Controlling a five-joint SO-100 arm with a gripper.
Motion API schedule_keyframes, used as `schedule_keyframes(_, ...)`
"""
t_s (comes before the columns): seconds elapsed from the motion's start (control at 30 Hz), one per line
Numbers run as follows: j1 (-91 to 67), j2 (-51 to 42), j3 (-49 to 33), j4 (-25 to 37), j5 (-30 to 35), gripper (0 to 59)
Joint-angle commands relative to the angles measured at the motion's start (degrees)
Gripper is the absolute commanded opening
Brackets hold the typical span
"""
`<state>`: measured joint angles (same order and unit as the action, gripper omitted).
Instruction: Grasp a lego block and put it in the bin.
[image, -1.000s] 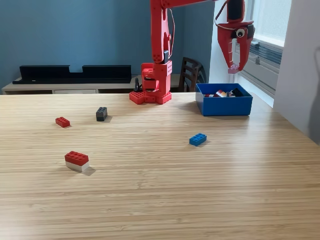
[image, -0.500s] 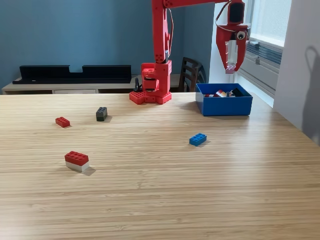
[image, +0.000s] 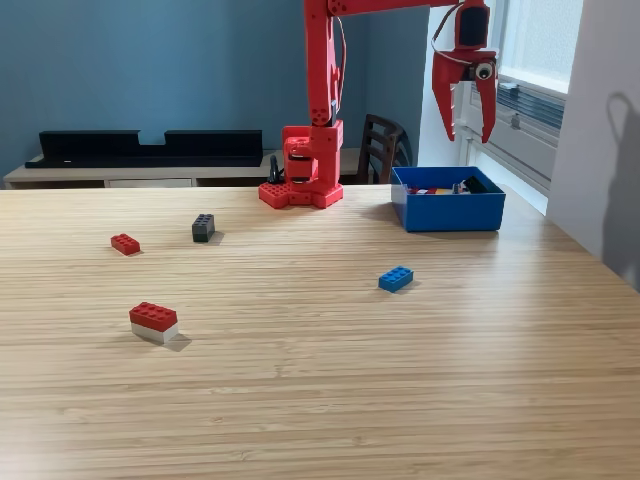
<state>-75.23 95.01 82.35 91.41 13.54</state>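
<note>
So, red gripper (image: 469, 133) in the frame's upper right, jaws spread apart and empty, glossy blue plastic bin (image: 447, 211) right below with bricks inside, small blue lego block (image: 396, 278) on woodgrain table (image: 330, 400)

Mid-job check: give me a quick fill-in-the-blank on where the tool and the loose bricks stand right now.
1. The tool hangs above the ____ bin with its jaws apart.
2. Between its jaws the tool holds ____.
3. The loose brick nearest the bin is the ____ one.
4. The red brick nearest the camera sits on a ____ brick.

Missing words: blue; nothing; blue; white
</note>
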Motion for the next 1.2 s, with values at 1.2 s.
schedule_keyframes(1.2, 65.13, 4.39, -9.67, -9.76, -7.56, 0.0)
